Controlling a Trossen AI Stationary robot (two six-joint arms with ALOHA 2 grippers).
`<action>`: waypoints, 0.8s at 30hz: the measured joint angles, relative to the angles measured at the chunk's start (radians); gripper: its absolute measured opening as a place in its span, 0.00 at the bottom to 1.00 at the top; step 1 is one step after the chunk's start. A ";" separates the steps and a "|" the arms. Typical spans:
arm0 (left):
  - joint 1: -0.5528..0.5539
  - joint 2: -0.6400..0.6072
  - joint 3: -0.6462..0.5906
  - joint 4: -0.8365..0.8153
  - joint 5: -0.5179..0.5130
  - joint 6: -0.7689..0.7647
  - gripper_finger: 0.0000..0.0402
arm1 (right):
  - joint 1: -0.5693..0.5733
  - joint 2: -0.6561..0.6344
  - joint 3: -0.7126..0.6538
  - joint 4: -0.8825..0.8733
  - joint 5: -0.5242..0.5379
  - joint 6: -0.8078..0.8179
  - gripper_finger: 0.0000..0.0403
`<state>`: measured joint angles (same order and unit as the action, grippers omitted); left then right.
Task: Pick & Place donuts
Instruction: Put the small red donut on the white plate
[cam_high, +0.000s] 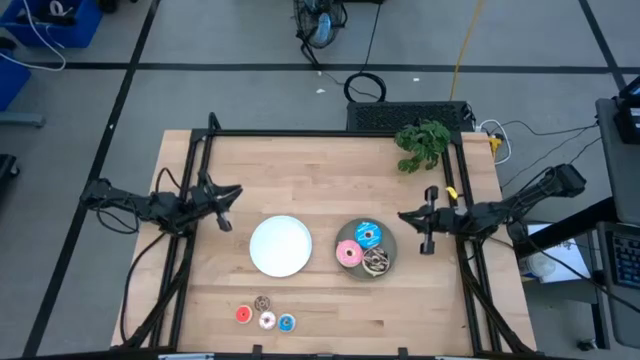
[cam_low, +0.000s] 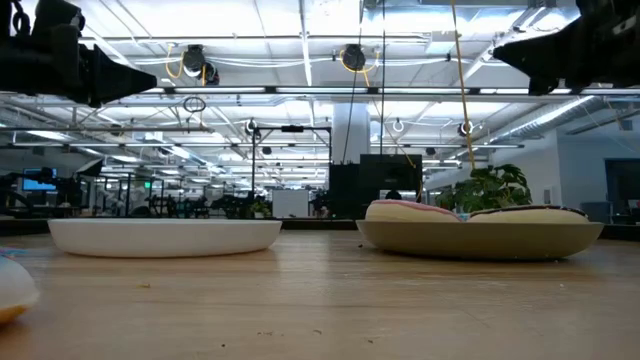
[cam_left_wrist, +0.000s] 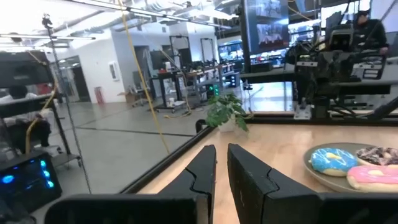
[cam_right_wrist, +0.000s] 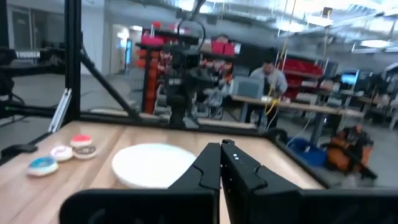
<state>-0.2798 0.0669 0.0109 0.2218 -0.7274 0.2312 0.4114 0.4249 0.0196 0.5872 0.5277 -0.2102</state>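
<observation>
- On the surface (cam_high: 330, 170), seen from above, the grey plate (cam_high: 387, 252) sits just right of centre and carries the three larger donuts: blue (cam_high: 368, 236) at its 12 o'clock, pink (cam_high: 349, 254) at 9 o'clock, brown (cam_high: 377, 262) at 5 o'clock, all crowded together and touching.
- The white plate (cam_high: 280, 245) lies at 9 o'clock of the grey one, close beside it and bare; it reads as the likely drop spot, though the task does not say so.
- Four tiny donuts cluster at 6 o'clock of the white plate, near the front edge: red (cam_high: 243, 315), small brown (cam_high: 262, 302), pink-white (cam_high: 267, 320) and small blue (cam_high: 287, 322). They lie within easy reach of the left arm.
- The left gripper (cam_high: 226, 208) hovers at 10 o'clock of the white plate, above the surface, holding nothing; the left wrist view shows its jaws nearly together with a narrow slit between.
- The right gripper (cam_high: 424, 229) hangs at 2 o'clock of the grey plate, jaws pressed together and empty, pointed toward the donuts.
- Both arms mirror each other at the sides, a waiting pose that keeps the plates clear.
- A leafy plant (cam_high: 423, 143) stands at 1 o'clock of the grey plate, near the far edge, away from the work.
- No donut is lifted yet; the task looks to be at its start.
</observation>
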 joint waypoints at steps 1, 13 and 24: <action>0.000 0.000 0.000 0.007 -0.005 0.001 0.12 | 0.000 -0.001 0.000 0.009 0.000 -0.012 0.00; 0.000 0.000 0.000 0.003 0.006 -0.220 0.12 | 0.000 0.001 -0.002 0.026 -0.004 -0.191 0.00; -0.002 0.000 0.000 -0.065 0.208 -0.409 0.12 | 0.000 0.001 -0.004 0.142 -0.007 -0.257 0.00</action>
<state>-0.2813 0.0673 0.0113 0.1563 -0.5191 -0.1779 0.4114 0.4256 0.0158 0.7296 0.5208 -0.4670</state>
